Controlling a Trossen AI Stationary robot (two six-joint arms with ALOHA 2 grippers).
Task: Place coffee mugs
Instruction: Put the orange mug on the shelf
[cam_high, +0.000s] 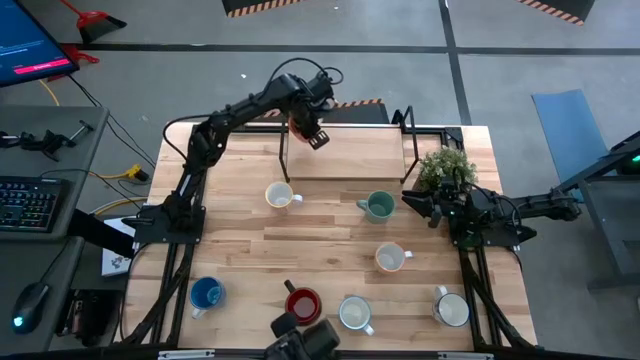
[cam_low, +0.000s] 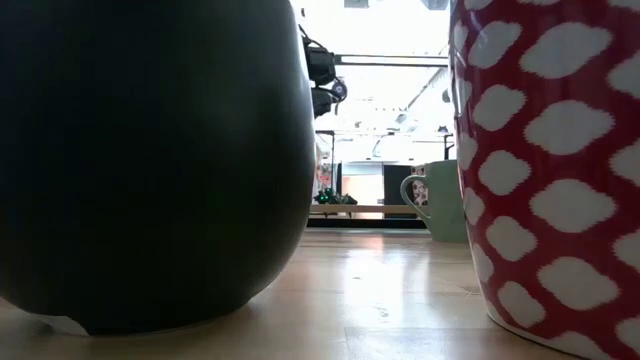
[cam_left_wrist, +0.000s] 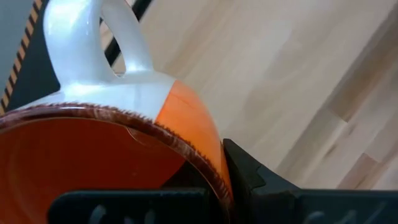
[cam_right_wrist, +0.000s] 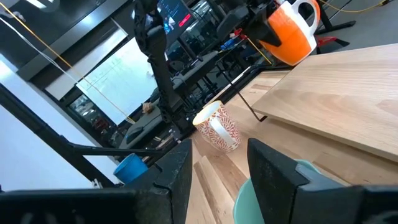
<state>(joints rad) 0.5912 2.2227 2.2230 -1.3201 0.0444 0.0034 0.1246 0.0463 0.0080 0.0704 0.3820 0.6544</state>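
- Orange mug (cam_high: 299, 124): held in the left gripper (cam_high: 318, 137), whose fingers are pinched on the rim, in the air over the far-left corner of the raised wooden shelf (cam_high: 345, 155). The left wrist view shows the rim clamped beside one dark finger (cam_left_wrist: 245, 171), with the white handle pointing away. Risk: a rim-only pinch on glazed ceramic can slip or let the mug swing, so it may land tilted.
- Shelf edge below the left gripper: the mug hangs close to the corner. Risk: released here, the base may overhang the edge and tip down toward the table below.
- Red patterned mug (cam_high: 303, 304), blue mug (cam_high: 206, 294) and three pale mugs stand well apart from both grippers, near the table's front; these are judged not yet placed.
- Teal mug (cam_high: 379, 207): just ahead of the right gripper (cam_high: 412, 201), whose fingers are spread and hold nothing.
- Potted plant (cam_high: 446, 168): beside the right gripper. Risk: a lift toward the shelf may brush its foliage.
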